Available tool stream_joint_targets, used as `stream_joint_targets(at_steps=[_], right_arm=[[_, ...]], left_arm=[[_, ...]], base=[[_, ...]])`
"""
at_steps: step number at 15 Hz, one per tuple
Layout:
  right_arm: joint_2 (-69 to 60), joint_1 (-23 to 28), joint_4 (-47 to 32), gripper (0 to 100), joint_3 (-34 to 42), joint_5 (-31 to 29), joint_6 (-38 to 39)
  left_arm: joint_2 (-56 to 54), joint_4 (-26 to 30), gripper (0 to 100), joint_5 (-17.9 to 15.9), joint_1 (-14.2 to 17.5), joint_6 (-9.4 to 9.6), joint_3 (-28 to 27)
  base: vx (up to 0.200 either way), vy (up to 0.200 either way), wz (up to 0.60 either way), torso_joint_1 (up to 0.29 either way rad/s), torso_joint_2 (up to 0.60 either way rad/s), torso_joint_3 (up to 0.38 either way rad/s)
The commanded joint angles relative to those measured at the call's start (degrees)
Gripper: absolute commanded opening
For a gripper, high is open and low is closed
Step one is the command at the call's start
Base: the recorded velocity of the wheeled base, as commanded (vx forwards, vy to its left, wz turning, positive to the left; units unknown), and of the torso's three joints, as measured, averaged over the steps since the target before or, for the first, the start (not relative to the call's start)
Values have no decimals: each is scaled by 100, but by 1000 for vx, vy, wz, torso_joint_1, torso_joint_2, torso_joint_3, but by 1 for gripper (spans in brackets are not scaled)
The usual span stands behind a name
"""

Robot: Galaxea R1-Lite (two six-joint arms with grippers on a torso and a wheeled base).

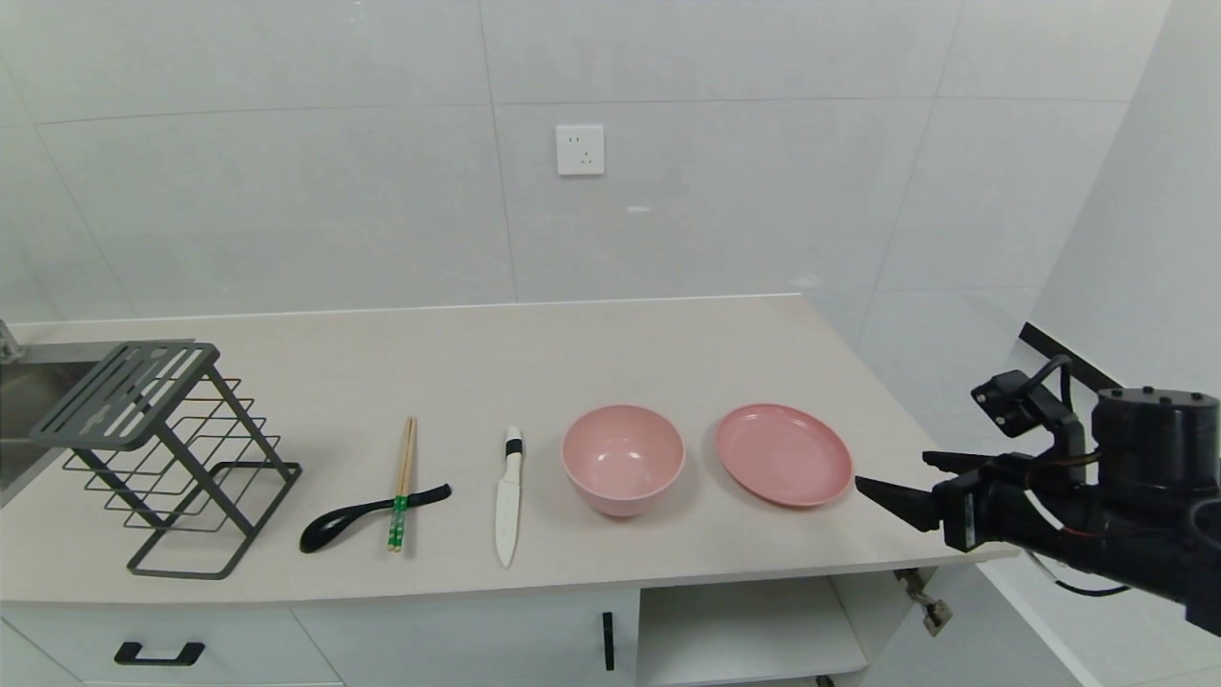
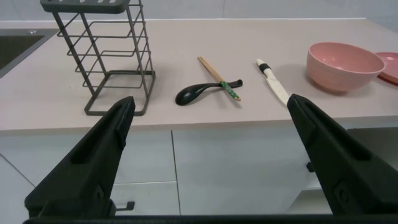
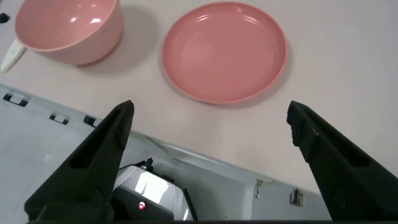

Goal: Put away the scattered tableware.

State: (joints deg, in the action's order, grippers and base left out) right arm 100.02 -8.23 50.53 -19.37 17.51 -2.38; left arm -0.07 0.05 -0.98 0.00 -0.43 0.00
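Along the counter's front lie a black spoon [image 1: 362, 515] [image 2: 202, 92], wooden chopsticks [image 1: 403, 482] [image 2: 219, 78] crossing the spoon's handle, and a white knife [image 1: 509, 496] [image 2: 273, 81]. To their right stand a pink bowl [image 1: 622, 470] [image 2: 344, 65] [image 3: 67, 30] and a pink plate [image 1: 783, 466] [image 3: 224, 50]. A dark wire rack [image 1: 162, 448] [image 2: 106, 53] stands at the left. My right gripper [image 1: 901, 477] [image 3: 209, 107] is open at the counter's right front corner, just short of the plate. My left gripper [image 2: 209, 102] hangs open in front of the counter edge, facing the spoon.
The beige counter [image 1: 591, 363] ends just right of the plate. A sink [image 1: 19, 410] lies beyond the rack at far left. Drawers and an open shelf [image 1: 744, 630] sit under the counter. The back half of the counter is bare up to the tiled wall.
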Motion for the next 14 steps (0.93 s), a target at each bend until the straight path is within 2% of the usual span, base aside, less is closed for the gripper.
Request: stream_joint_targets(at_steps=[1, 14], right_arm=[[553, -21, 18, 100, -374, -10, 0], [2109, 5, 27, 100, -1640, -265, -8]], left_arm=[[7, 4, 100, 1, 0, -1, 0], [7, -5, 100, 1, 0, -10, 0]], base=[[0, 0, 0, 0, 0, 0], [0, 0, 0, 0, 0, 0]])
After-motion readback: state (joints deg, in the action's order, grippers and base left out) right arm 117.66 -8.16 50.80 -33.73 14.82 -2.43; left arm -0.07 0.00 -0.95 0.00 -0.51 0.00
